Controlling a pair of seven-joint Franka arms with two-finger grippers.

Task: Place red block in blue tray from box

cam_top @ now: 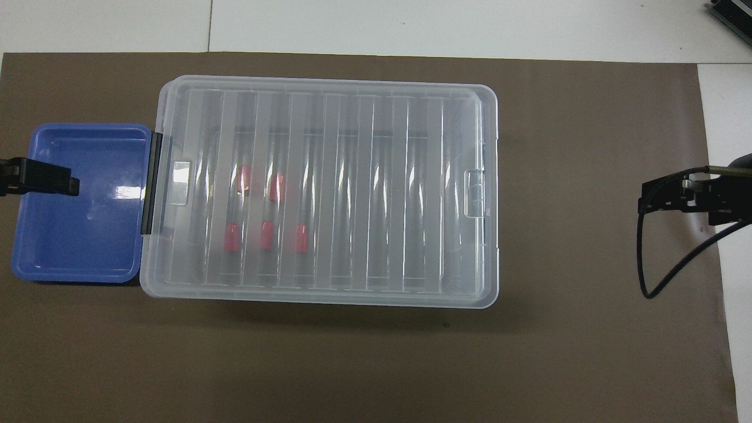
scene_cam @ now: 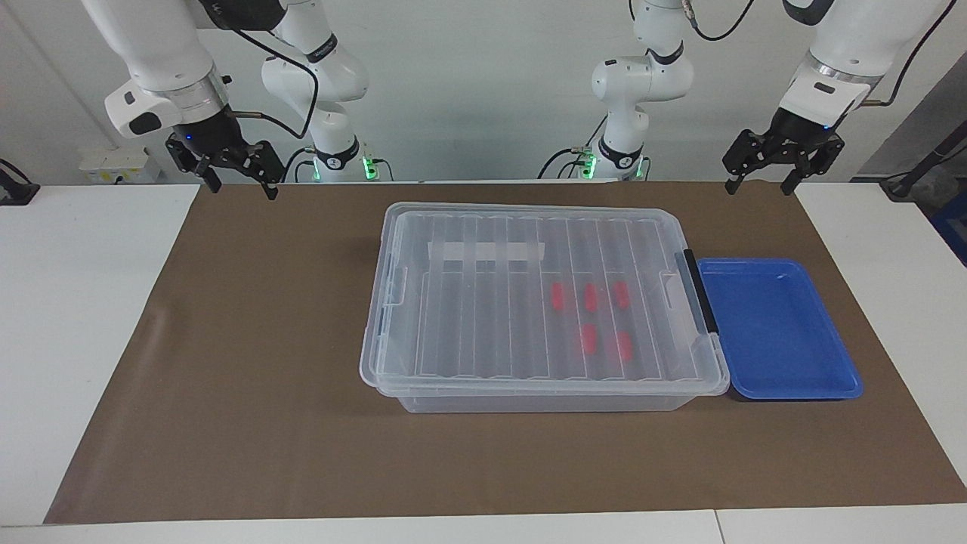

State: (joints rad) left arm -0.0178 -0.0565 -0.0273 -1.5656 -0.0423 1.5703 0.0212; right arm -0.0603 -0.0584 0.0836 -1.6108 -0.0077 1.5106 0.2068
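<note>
- I see five red blocks (scene_cam: 589, 297) (cam_top: 268, 235) in the shut box (scene_cam: 529, 302) (cam_top: 329, 188).
- My left gripper (scene_cam: 764, 183) hangs spread wide, up by the tray (scene_cam: 778, 332) (cam_top: 82, 235).
- My right gripper (scene_cam: 243, 185) waits, spread too.

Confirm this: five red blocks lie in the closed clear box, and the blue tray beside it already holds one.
Not quite. The blue tray holds nothing, as both views show. The rest stands: five red blocks lie in the closed clear box, with the tray beside it.

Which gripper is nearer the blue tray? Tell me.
Left. The left gripper hangs over the mat's edge near the blue tray; the right gripper waits past the box, at the right arm's end.
</note>
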